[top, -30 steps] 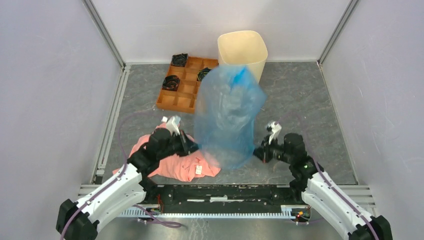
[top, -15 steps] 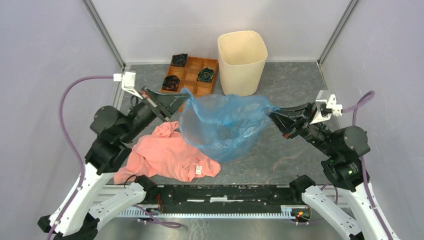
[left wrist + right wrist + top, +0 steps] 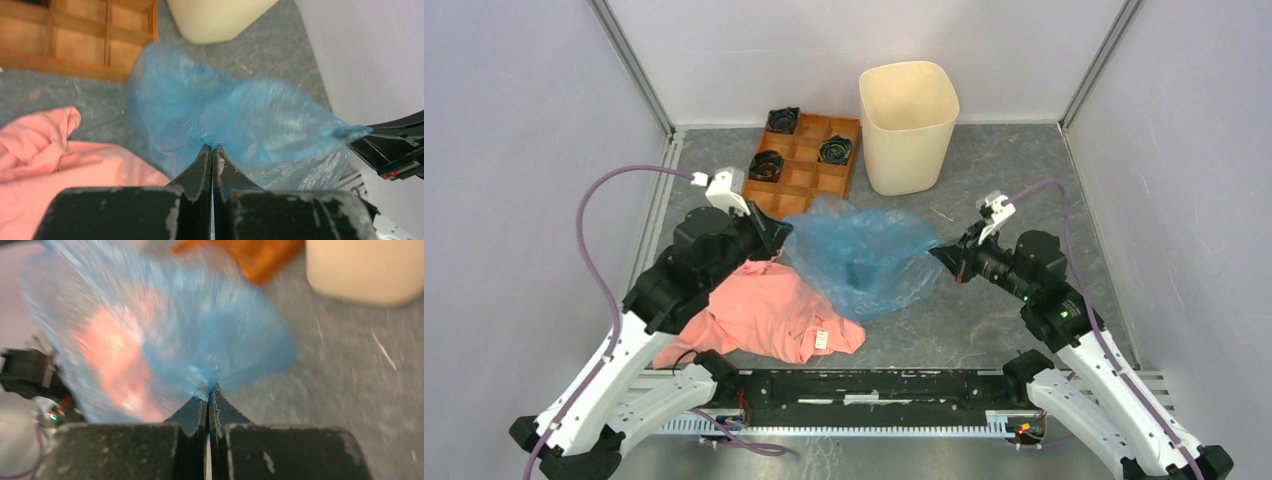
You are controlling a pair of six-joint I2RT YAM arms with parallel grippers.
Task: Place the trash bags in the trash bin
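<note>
The thin, translucent light-blue plastic trash bag (image 3: 864,255) is spread between the two arms on the near side of the tall cream-beige plastic trash bin (image 3: 909,125), well apart from it and not yet over its rim. Holding it by opposite edges probably serves to keep the filmy sheet wide enough to carry to the bin. The left gripper (image 3: 782,238) is clamped on the bag's left edge and the right gripper (image 3: 936,256) on its right edge, both with jaws pressed together on bunched film. Both arms reach forward with raised elbows, fingers pointing inward at each other. The left arm leans over a salmon-pink cloth garment (image 3: 754,315), nearer than the bin and to its left.
</note>
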